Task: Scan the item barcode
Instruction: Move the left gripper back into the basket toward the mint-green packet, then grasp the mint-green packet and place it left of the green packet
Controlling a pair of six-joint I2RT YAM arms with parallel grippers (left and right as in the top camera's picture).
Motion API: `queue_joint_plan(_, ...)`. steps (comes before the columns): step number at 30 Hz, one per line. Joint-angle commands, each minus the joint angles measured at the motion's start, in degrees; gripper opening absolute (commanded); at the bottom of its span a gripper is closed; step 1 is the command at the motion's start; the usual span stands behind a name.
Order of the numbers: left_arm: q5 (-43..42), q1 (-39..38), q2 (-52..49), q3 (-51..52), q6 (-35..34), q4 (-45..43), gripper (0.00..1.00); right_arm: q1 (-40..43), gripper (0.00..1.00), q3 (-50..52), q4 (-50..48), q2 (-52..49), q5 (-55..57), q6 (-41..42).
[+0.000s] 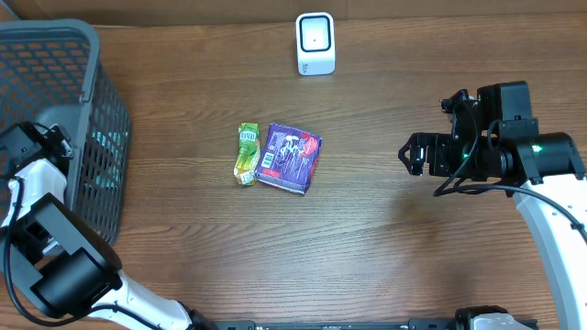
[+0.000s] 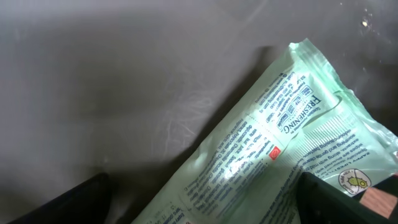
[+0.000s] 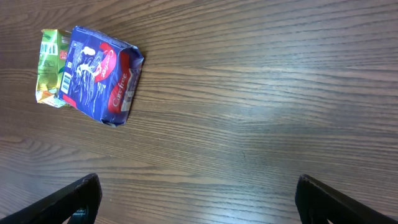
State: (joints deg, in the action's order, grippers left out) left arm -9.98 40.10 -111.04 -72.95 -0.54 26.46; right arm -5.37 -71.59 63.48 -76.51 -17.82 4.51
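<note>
Green packet [image 2: 267, 155] in basket [image 1: 46, 64], lower end cut off, print readable; left gripper [image 2: 202, 200] wide astride it, contact unclear. Right gripper [image 3: 199, 199] wide above table [image 3: 261, 93].

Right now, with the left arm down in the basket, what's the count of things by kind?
packets: 3 (green packet, purple packet, pale green packet in the basket)
scanner: 1
basket: 1
Total: 5
</note>
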Motion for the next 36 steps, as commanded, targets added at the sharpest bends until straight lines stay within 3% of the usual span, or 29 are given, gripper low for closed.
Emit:
queue_joint_plan(1, 5.31, -0.48, -2.21, 5.27, 7.37, 1.11, 0.79, -0.15, 1.00, -1.16, -0.37, -0.02, -0.72, 0.39)
queue_joint_plan(3, 5.49, -0.48, -2.21, 5.51, 8.28, 1.40, 0.58, -0.15, 1.00, -1.16, -0.37, -0.02, -0.72, 0.39)
queue_joint_plan(7, 7.67, 0.04, -2.21, 5.51, 6.99, 2.03, 0.08, -0.15, 1.00, -1.16, -0.37, -0.02, -0.72, 0.39)
queue_joint_plan(8, 9.07, 0.20, -2.21, 5.51, 5.27, 2.12, 0.04, -0.15, 1.00, -1.18, -0.37, -0.02, -0.72, 0.37)
queue_joint_plan(15, 14.47, 2.03, -2.19, 2.12, -6.29, 7.56, 0.04, -0.15, 1.00, -1.16, -0.35, -0.02, -0.72, 0.39)
queue_joint_plan(22, 13.90, 2.25, -2.08, -15.82, -6.95, 23.23, 0.04, -0.15, 1.00, -1.16, -0.37, -0.02, -0.72, 0.37)
queue_joint_plan(30, 4.90, 2.01, 0.35, -40.98, -5.90, 38.29, 0.04, -0.15, 1.00, -1.18, -0.37, -0.02, -0.70, 0.37)
queue_joint_plan(36, -4.57, -1.60, 7.56, -48.83, -5.46, 42.21, 0.04, -0.15, 1.00, -1.16, -0.66, -0.02, -0.70, 0.37)
